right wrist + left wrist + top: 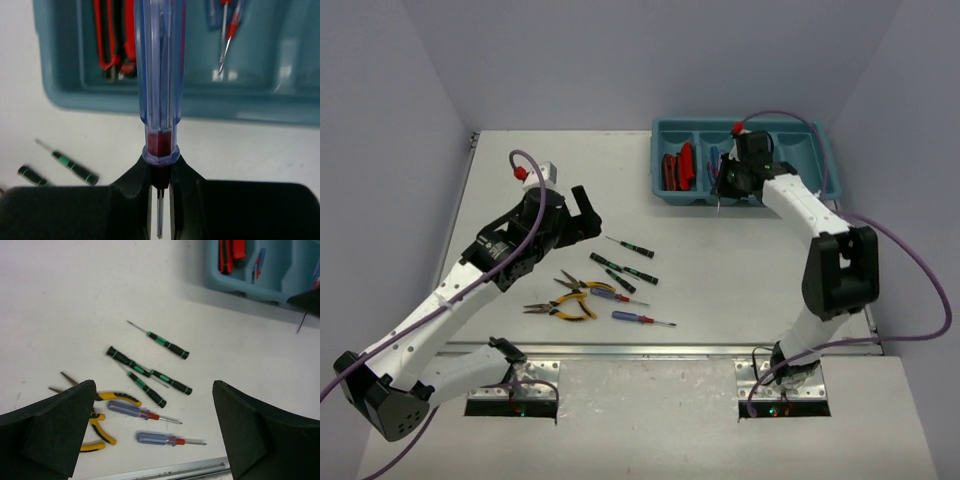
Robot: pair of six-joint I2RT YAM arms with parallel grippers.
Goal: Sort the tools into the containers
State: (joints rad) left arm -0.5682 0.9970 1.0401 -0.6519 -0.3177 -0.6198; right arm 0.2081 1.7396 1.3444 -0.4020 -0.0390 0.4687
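My right gripper is shut on a blue-handled red-tipped screwdriver, held by its red collar and shaft, just in front of the teal tray's near wall. From the top view the right gripper hovers at the tray front edge. Red-and-black utility knives lie in the left compartment, and blue screwdrivers in the one beside it. My left gripper is open and empty above two blue screwdrivers, several black-and-green screwdrivers and yellow pliers.
The loose tools lie in a cluster in the near-middle of the table, close to the metal front edge. The left arm reaches over from the near left. Walls enclose the table on three sides.
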